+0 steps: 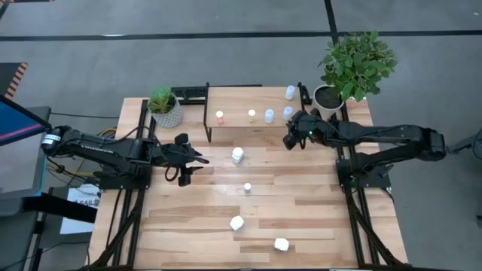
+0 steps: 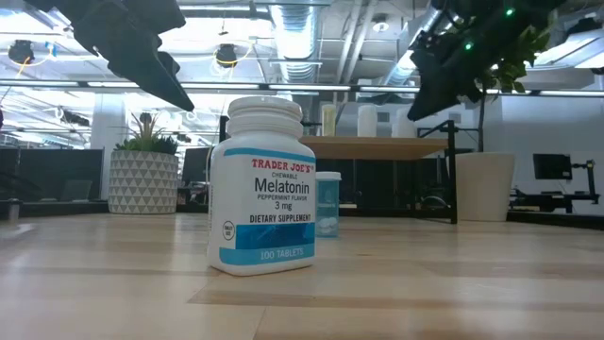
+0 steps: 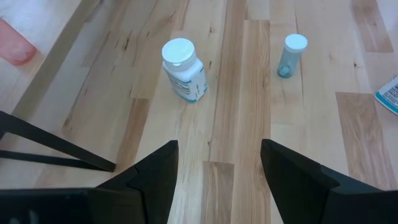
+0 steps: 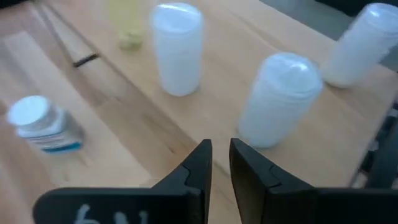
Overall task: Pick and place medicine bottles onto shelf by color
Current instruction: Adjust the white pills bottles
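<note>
**White bottle waited on the table**

The white bottle [image 1: 238, 155] stood before the shelf [image 1: 252, 102]; it looked light, stiff, smooth, best held around its body. Left gripper [image 1: 185, 172] was open nearby. Right gripper [image 4: 220, 163], nearly closed, empty, hung above the shelf.

The white bottle [image 2: 261, 185] reads "Trader Joe's Chewable Melatonin Peppermint Flavor 3 mg Dietary Supplement, 100 Tablets".

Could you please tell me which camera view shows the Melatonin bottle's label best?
The low view: the Melatonin bottle stands close, label facing the camera and readable. The high view shows mostly its cap; the left wrist view and right wrist view show it from above, label unreadable.
</note>
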Tool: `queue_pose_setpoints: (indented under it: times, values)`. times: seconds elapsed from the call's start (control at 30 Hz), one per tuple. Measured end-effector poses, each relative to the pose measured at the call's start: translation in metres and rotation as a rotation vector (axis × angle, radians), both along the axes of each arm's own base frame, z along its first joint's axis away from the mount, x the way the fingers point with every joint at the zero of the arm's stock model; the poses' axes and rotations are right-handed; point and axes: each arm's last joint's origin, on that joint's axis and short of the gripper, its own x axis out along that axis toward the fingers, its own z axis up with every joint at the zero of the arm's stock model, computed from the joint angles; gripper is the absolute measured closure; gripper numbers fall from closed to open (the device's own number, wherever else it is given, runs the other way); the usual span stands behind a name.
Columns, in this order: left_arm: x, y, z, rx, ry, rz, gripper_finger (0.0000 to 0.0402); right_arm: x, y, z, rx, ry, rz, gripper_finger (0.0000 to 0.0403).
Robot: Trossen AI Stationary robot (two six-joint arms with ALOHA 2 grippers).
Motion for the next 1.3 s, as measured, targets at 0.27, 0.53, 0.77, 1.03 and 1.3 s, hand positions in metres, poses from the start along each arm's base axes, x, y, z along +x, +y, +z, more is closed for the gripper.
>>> queue_pose_setpoints:
  times: [0.27,0.53,0.77,1.03,1.3]
  values:
    - [0.000,0.000,0.000,0.000,0.000,0.000,0.0186,0.001,-0.013,-0.006,0.004,0.030,-0.054,0.0327]
    - [0.000,0.000,0.000,0.000,0.000,0.000,0.0186,0.001,-0.021,-0.001,-0.033,-0.011,-0.073,0.0327]
    - [0.000,0.000,0.000,0.000,0.000,0.001,0.0186,-0.001,-0.035,0.003,-0.070,-0.028,-0.115,0.0327]
    - [0.000,0.000,0.000,-0.001,-0.001,0.001,0.0186,-0.008,-0.048,0.003,-0.080,-0.013,-0.171,0.0327]
    - [0.000,0.000,0.000,-0.003,-0.001,0.003,0.0186,-0.008,-0.044,0.014,-0.066,0.028,-0.150,0.0328]
